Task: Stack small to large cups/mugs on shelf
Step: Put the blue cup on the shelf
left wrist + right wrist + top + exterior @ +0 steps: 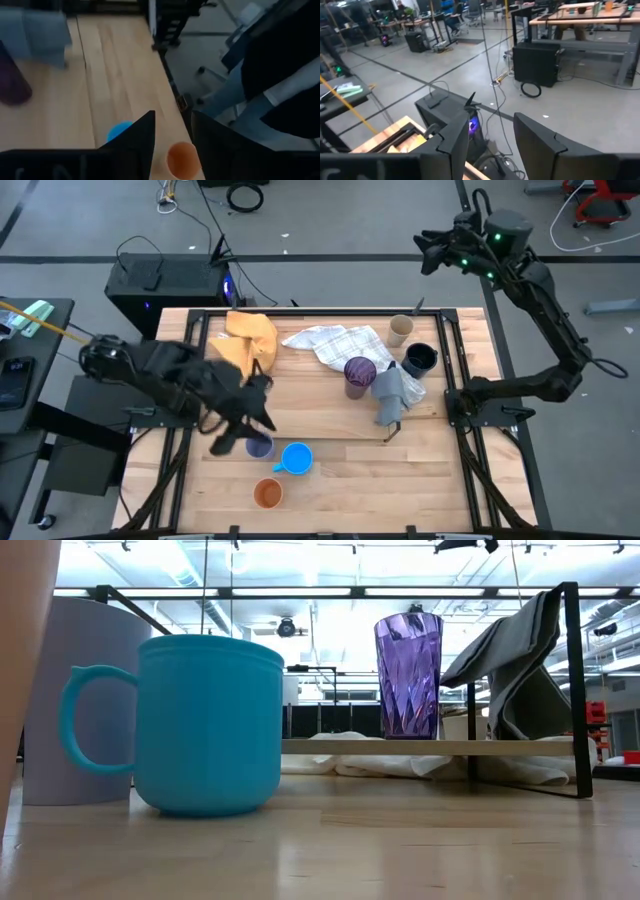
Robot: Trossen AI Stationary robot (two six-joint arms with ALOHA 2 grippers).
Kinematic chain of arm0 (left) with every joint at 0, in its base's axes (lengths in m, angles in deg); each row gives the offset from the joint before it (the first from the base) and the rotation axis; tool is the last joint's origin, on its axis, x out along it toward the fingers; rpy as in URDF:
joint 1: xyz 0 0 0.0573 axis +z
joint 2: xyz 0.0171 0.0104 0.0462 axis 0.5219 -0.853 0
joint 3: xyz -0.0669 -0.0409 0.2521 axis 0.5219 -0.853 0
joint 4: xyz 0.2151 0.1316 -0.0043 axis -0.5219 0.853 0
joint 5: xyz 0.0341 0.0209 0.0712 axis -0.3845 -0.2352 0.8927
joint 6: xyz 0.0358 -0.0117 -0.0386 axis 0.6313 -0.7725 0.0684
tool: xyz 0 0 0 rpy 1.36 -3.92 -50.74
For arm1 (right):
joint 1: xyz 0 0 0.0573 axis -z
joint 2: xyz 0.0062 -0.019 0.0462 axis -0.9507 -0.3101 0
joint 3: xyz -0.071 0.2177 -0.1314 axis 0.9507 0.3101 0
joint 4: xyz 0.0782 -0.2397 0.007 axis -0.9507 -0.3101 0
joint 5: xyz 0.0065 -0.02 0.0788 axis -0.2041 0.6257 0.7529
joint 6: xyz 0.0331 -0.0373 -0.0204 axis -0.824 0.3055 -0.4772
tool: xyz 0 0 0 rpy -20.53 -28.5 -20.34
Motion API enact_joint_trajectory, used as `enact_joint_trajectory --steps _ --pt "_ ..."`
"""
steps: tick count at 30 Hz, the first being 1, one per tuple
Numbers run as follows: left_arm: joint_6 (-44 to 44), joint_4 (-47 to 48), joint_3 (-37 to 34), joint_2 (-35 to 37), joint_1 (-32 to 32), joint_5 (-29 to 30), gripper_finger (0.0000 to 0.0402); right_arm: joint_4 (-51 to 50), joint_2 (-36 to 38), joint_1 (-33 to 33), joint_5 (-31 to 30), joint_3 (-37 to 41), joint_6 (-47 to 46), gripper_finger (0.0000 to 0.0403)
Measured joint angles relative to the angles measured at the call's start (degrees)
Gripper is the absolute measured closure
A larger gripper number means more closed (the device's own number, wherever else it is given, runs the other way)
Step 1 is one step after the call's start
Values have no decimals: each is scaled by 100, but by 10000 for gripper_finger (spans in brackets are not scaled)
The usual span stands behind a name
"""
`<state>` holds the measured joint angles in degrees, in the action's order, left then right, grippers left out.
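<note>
My left gripper (240, 438) (172, 117) hovers open over the table's near left part, above the pale lavender-blue cup (260, 446). The bright blue mug (296, 458) (210, 725) and the orange cup (267, 493) (182, 160) stand on the table just beside and nearer. The purple cup (359, 375) (408, 675) stands upright on the shelf (572, 690). Toward the far right stand the tan cup (400, 330) and the dark navy mug (420, 360). My right gripper (425, 252) (492, 112) is raised beyond the table's far edge, open and with nothing between its fingers.
A grey cloth (392, 392) (515, 670) hangs over the shelf's right end. A white-checked cloth (335, 343) and a yellow cloth (250, 340) lie at the far side. A person (280, 75) stands just off the table's near edge. Bare wood lies at the near right.
</note>
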<state>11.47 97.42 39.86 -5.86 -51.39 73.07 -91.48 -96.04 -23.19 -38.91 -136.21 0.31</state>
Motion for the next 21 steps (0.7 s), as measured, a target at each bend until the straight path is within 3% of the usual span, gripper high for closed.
enact_joint_trajectory --steps 8,14,21 --pt "-2149 657 168 -630 -1011 801 288 5 71 -17 446 0 185 242" --pt "-2978 842 165 -1286 -1571 804 288 9 281 -17 595 0 -52 242" --pt "-3878 1541 159 -1985 -1887 818 256 -16 492 -193 681 0 -556 242"
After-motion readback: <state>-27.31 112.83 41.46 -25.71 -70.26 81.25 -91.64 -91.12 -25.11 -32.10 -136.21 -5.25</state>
